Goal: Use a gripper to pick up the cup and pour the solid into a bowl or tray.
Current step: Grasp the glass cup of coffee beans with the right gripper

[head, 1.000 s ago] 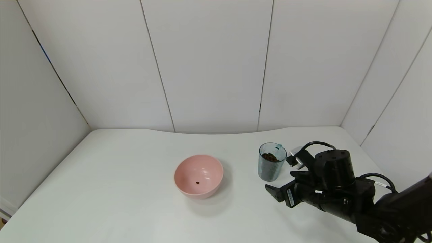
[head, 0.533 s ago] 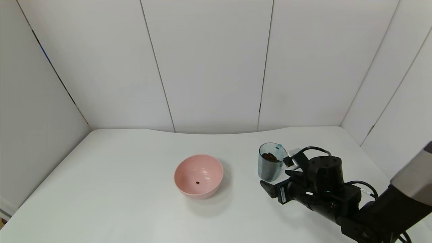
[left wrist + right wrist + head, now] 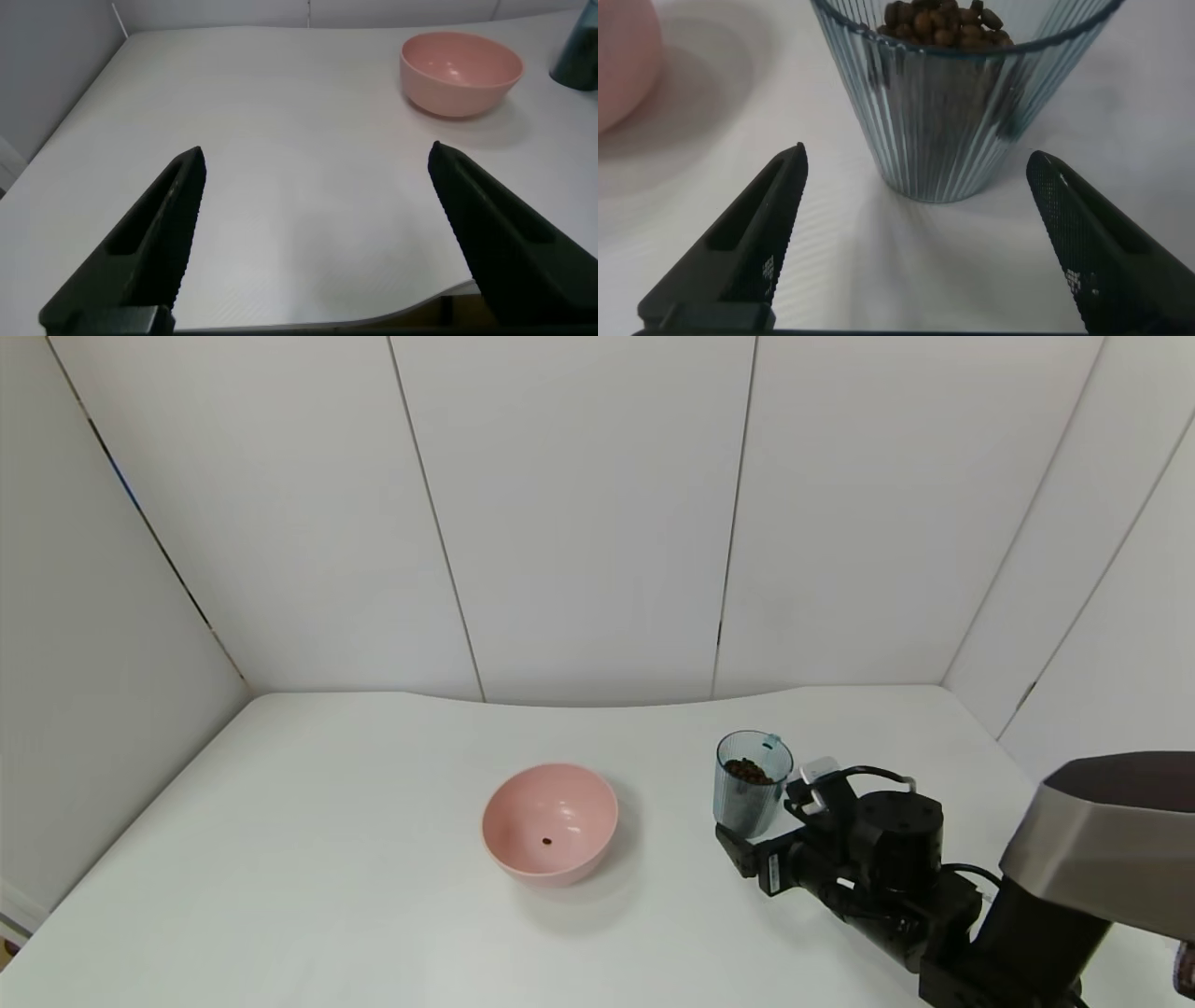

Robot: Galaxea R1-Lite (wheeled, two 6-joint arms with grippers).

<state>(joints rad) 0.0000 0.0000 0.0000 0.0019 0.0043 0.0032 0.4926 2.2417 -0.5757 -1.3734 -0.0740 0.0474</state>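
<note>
The cup (image 3: 752,786), a ribbed blue-grey tumbler, stands upright on the white table at the right, with the brown solid (image 3: 747,770) inside. In the right wrist view the cup (image 3: 957,103) and the solid (image 3: 938,19) fill the middle. My right gripper (image 3: 761,826) is open and low at the cup's base, with one finger on each side (image 3: 917,154), and does not touch it. The pink bowl (image 3: 549,821) sits left of the cup and holds one pellet (image 3: 546,841). My left gripper (image 3: 318,149) is open and empty over the table's near left part.
White wall panels (image 3: 579,523) close in the table (image 3: 327,859) at the back and both sides. The left wrist view shows the bowl (image 3: 460,70), the cup's edge (image 3: 579,56) and the table's front edge (image 3: 420,303).
My right gripper has moved left towards the cup, from beside it to right at its base. The cup and bowl have not moved.
</note>
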